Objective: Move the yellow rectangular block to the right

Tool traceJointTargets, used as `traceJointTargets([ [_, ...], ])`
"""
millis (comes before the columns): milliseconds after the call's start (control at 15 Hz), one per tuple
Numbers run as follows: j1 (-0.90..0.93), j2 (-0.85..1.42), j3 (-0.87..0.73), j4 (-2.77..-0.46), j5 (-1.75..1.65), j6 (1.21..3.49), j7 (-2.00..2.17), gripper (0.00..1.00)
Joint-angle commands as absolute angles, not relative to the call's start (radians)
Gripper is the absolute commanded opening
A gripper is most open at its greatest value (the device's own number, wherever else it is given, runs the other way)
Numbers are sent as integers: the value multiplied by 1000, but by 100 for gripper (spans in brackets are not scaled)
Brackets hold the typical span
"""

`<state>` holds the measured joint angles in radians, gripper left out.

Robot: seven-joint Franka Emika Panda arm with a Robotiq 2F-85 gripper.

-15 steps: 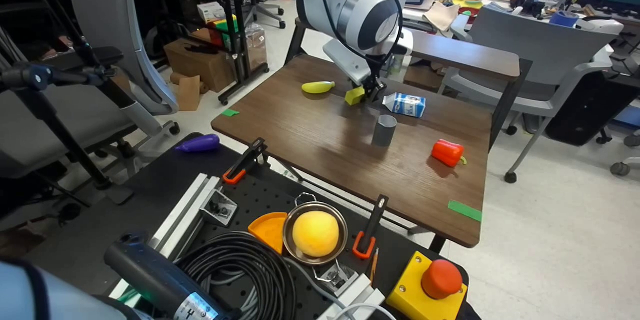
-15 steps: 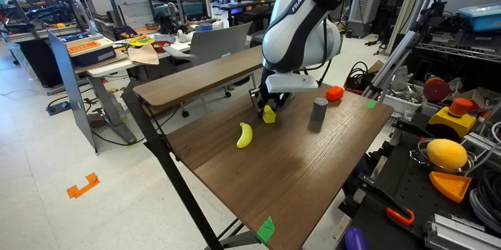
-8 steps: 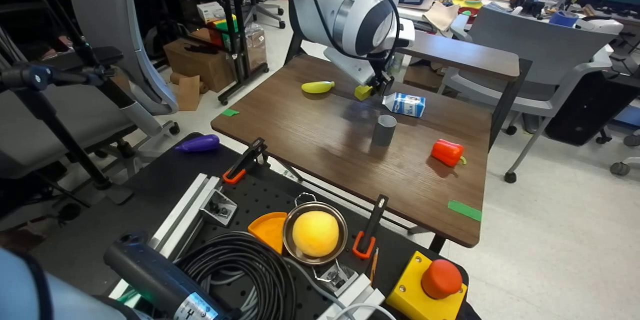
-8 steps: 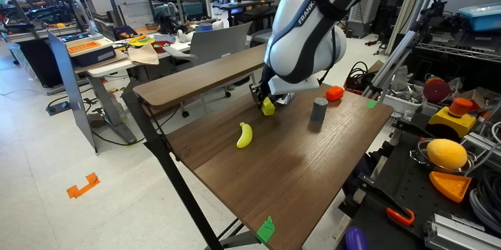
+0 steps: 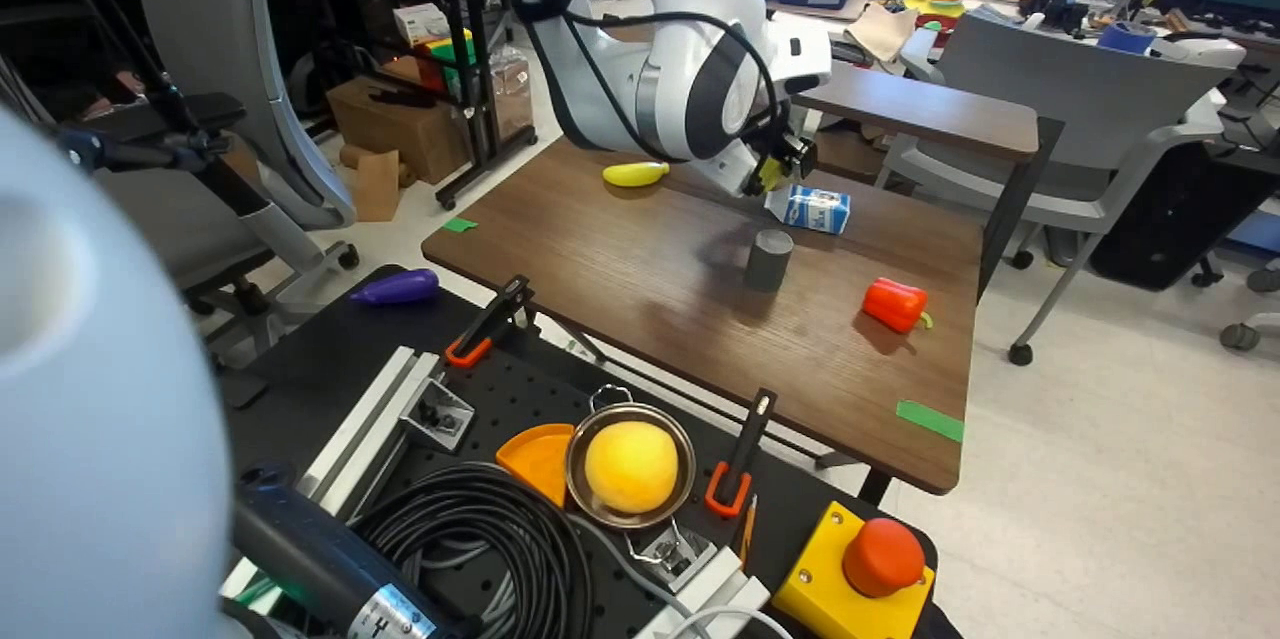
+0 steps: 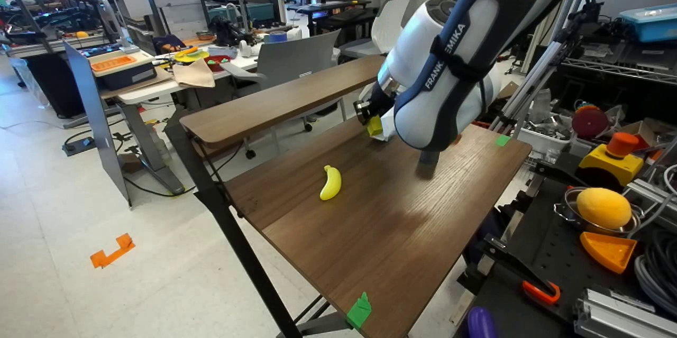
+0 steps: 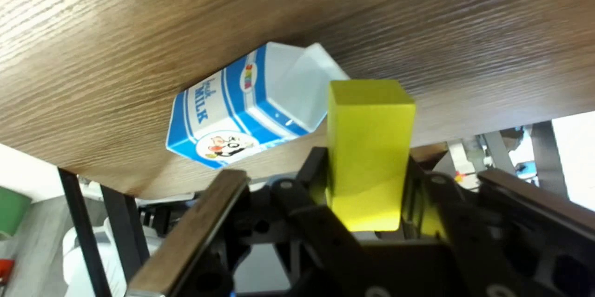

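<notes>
Pinching the yellow block (image 7: 371,148), the gripper (image 7: 365,174) hangs near a milk carton (image 7: 241,111); a pot (image 5: 686,471) holds a rounded yellow object (image 5: 631,467).

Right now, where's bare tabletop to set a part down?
Wide patch: table between banana, the green tape nearest it and grey cylinder. Narrower one: between the cylinder and red pepper. Crowded: where the gripper holds the yellow block near milk carton.

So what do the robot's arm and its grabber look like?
The arm is chunky and rounded, mostly white with dark parts. White letters, including "FRANK", are partly covered by a black strap. A black cable loops along it. The gripper is mostly black, with two fingers and round grey pins.
</notes>
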<state>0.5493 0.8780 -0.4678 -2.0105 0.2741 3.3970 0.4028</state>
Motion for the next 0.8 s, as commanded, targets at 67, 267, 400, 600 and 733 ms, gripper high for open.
traceJointTargets([
  [67, 698, 1014, -549, -2051, 501, 3660, 356, 12],
  [267, 807, 1134, -626, -2045, 542, 3664, 474, 12],
  [400, 863, 1204, -654, -2039, 598, 3655, 495, 12],
  [600, 946, 1286, -706, -2028, 673, 3652, 515, 12],
  [733, 995, 1335, -738, -2026, 716, 3646, 525, 12],
])
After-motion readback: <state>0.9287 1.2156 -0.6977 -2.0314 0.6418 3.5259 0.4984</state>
